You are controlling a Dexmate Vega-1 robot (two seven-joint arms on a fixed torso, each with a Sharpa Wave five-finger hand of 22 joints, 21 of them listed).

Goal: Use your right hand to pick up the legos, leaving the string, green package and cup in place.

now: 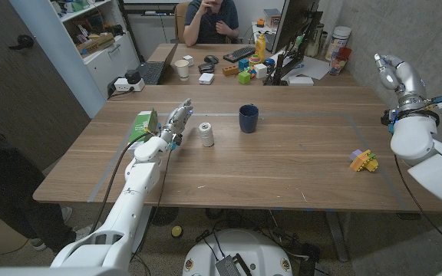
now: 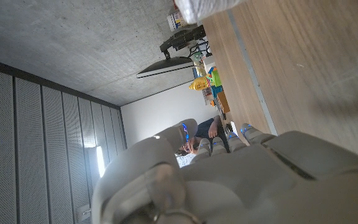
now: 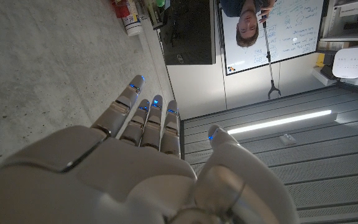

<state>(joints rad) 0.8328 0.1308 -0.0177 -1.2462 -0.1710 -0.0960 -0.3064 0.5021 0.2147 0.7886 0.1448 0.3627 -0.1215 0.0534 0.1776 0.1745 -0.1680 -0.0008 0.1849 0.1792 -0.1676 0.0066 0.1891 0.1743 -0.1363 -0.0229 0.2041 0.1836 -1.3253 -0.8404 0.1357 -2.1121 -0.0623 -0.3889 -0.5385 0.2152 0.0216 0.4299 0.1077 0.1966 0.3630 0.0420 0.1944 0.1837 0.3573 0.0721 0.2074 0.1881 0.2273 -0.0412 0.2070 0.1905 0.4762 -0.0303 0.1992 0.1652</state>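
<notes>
The wooden table (image 1: 282, 153) is seen from above and behind both arms in the head view, facing a cluttered desk (image 1: 206, 57) and a seated person (image 1: 211, 19) at the far side. The left wrist view is taken close over the palm of the left hand (image 2: 229, 180), turned, with table surface, monitor (image 2: 166, 65) and that person shared with the head view. The right wrist view is taken close over the right hand (image 3: 142, 168), upside down, pointed toward a concrete wall (image 3: 42, 68) and a whiteboard (image 3: 291, 31).

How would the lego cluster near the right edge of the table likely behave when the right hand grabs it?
The legos look like a small clump of stiff plastic bricks, so probably light and rigid. Their blocky shape suggests they won't roll, though they could slide on the smooth wooden table. The joined bricks might separate if squeezed unevenly by the raised, open right hand.
</notes>
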